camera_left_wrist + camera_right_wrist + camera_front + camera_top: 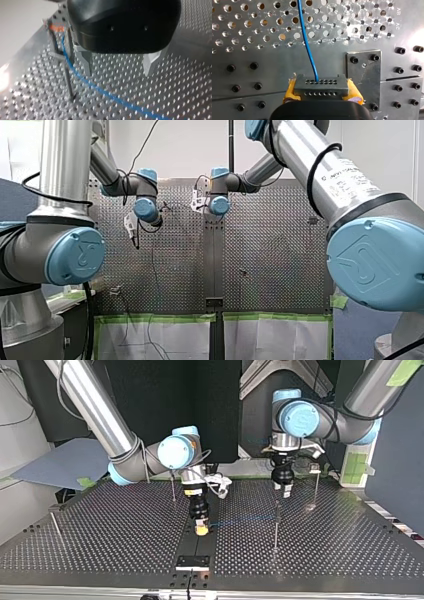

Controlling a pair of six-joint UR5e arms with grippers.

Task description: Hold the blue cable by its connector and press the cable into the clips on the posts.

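Note:
In the right wrist view my right gripper (322, 96) is shut on a black connector (320, 86), gripped between yellow pads (291, 90). The blue cable (308, 37) leaves the connector and runs ahead over the perforated plate. The top view shows that gripper (201, 530) low on the table, with the cable (242, 520) stretching to a thin post (276, 525). My left gripper (285, 491) hangs behind that post. Its metal fingers (86, 62) stand open above the table with nothing between them. The cable (82, 80) passes below them, close by a post (67, 77) with a clip.
More thin posts stand on the table: one at the top view's right (316, 485), one behind my right gripper (172, 489) and one at the far left (55, 527). A bolted metal plate (363, 72) lies beside the connector. A black bracket (192, 561) sits at the near edge.

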